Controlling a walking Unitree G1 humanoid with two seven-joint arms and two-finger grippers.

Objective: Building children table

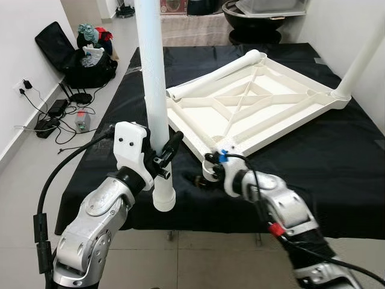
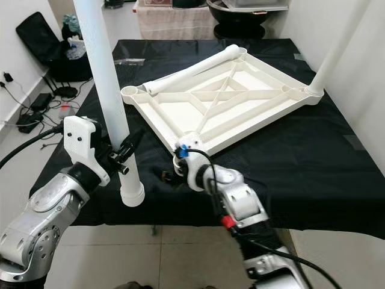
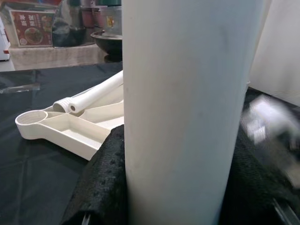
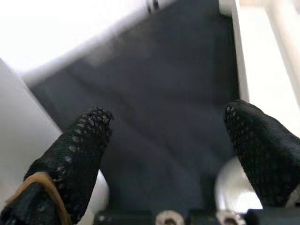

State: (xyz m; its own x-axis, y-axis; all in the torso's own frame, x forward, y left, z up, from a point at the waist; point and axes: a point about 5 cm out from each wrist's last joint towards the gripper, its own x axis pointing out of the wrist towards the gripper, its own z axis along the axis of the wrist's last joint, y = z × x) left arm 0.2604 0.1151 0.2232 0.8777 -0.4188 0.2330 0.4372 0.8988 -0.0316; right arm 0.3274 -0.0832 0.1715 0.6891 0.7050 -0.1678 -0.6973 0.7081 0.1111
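Left eye view: left pincer [image 1: 165,158] clamps leg [image 1: 154,90] upright for socketing; right pincer [image 1: 201,179] spread at tabletop [image 1: 252,114] near corner, likely bracing; black table [image 1: 337,180] beneath

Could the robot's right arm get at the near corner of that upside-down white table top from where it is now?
Probably yes. The right tool is open and already sits at the table top's near corner socket, with nothing between them. The left tool holds the white leg off to the side.

Silver jointed arms, white left wrist housing [image 1: 131,150], black cables, textured black fingers [image 4: 79,154], blue and red clips.
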